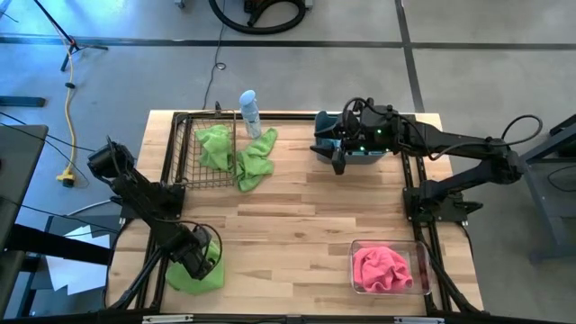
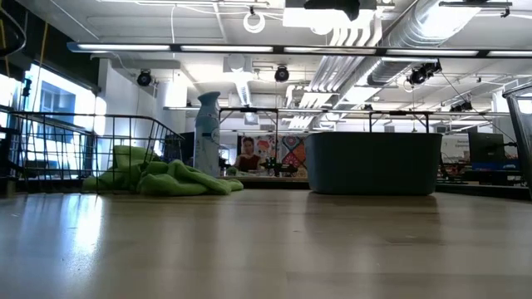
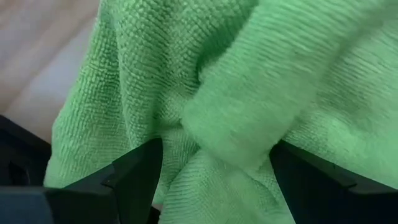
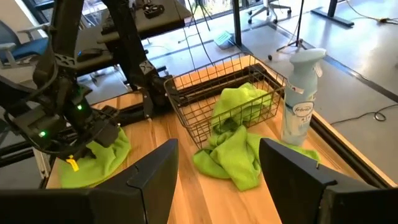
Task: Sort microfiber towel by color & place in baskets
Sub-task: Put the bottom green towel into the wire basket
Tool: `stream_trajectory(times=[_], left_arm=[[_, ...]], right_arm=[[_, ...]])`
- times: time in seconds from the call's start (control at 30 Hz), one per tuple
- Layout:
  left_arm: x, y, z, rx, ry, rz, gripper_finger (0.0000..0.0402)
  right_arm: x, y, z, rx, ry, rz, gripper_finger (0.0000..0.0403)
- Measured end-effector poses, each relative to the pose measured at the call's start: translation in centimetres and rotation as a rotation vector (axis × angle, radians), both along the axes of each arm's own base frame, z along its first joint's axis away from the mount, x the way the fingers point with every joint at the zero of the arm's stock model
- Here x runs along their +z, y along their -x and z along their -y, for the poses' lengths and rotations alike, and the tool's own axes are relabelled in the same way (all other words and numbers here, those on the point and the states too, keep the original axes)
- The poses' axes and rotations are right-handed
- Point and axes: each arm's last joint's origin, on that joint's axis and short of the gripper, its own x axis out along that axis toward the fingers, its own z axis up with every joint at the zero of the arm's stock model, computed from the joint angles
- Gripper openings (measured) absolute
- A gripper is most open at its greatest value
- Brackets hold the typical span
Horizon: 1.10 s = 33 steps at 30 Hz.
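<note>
Lime-green fuzz fills most of the left wrist view: the left claw (image 1: 200,255) is down on a green towel (image 1: 193,273) at the bench's near left corner, fingers (image 3: 134,177) spread wide on either side of a bunched fold. So it's straddling the cloth, not pinching it yet. My guess is it went for the fold on purpose, since a ridge gives the fingers something to bite on, where flat cloth would just slide.

Over on the far right side, the right claw (image 1: 340,155) hangs at the grey-blue tub (image 1: 371,158), fingers apart with nothing between them in its own wrist view. Looks like it's just parked there.

The black wire basket (image 1: 205,151) sits at the far left, and it's clearly the green bin: one green towel in basket (image 1: 213,142) is bunched inside, and a second, draped green towel (image 1: 256,160), spills out onto the bench past its open side, half in at best. That one probably needs a nudge later. The spray bottle (image 1: 249,112) stands upright just beside the basket near the far edge, not part of the sort, but close enough that a swinging arm could clip it.

Pink is done, I'd say: the pink towel (image 1: 382,268) is crumpled inside the clear box (image 1: 424,267) near the near right corner.

No teal cloth visible anywhere; can't see into the tub from here.
</note>
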Motion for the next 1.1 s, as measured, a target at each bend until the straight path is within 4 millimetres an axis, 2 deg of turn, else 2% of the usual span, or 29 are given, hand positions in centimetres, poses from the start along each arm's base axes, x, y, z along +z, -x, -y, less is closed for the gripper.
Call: stream_trajectory(times=[0.3, 0.4, 0.5, 0.67, 0.73, 0.97, 1.1], left_arm=[[-1.7, 0.6, -0.7, 0.03, 0.028, 0.009, 0.0284], [-1.7, 0.6, -0.7, 0.019, 0.027, 0.012, 0.0269], [-1.7, 0.5, -0.6, 0.02, 0.04, 0.022, 0.0216], [-1.7, 0.0, -0.1, 0.018, 0.077, 0.085, 0.006], [-1.6, -0.3, 0.1, 0.023, 0.088, 0.139, 0.0018], [-0.5, -2.9, -0.1, 0.01, -0.01, 0.385, 0.0005], [1.2, -5.3, -0.2, -0.065, 0.003, 0.494, 0.0003]], right_arm=[[0.0, 0.0, 0.0, 0.003, 0.007, -0.001, 0.022], [0.0, 0.0, 0.0, 0.003, 0.007, -0.001, 0.022], [0.0, 0.0, 0.0, 0.004, 0.008, -0.002, 0.022], [0.0, 0.0, 0.0, 0.007, 0.015, -0.003, 0.022], [0.0, 0.0, 0.0, 0.008, 0.017, -0.003, 0.022], [0.0, 0.0, 0.0, 0.005, 0.008, -0.002, 0.022], [0.0, 0.0, 0.0, 0.004, 0.006, -0.002, 0.022]])
